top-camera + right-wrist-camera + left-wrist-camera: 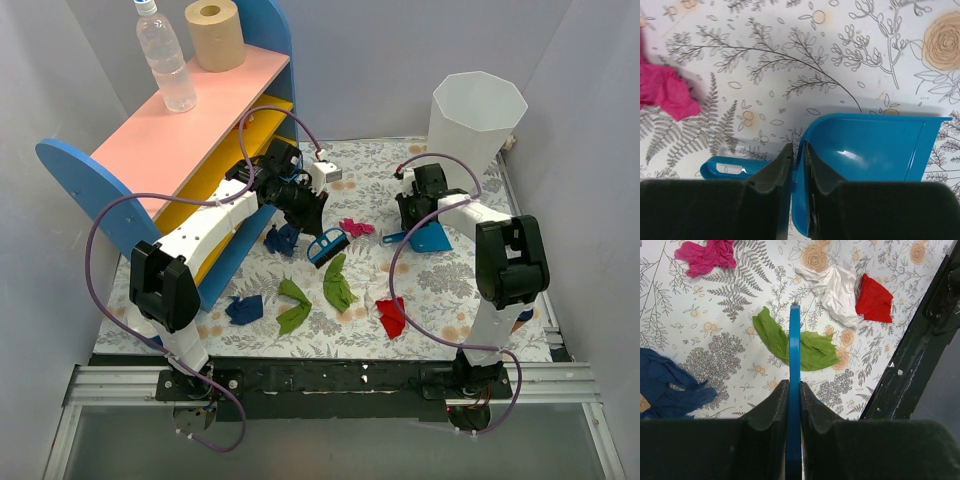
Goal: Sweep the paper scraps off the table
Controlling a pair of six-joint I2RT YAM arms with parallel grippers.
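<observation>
At the left, a shelf [190, 140] is standing along the table [450, 290] edge, carrying a bottle [165, 60] and a paper roll [215, 35]. The left claw [308, 212] is reaching out in front of the shelf. Its jaws are clamping the thin blue handle of a hand brush [327, 247], which is pointing down at the cloth.

The paper scraps are lying loose on the table around the brush:
- A navy scrap [244, 308] is lying near the front left.
- A second navy scrap [283, 238] is lying just beside the brush.
- A green scrap [293, 305] and a second green scrap [338, 283] are lying in front of the brush.
- A magenta scrap [355, 227] is lying just right of the brush.
- A red scrap [392, 315] is lying toward the front, touching a white scrap [835, 287].

Further right, the right claw [418, 215] is closing its jaws onto the side wall of a blue dustpan [430, 238], which is resting on the table. A white bin [475, 115] is standing at the far right.
</observation>
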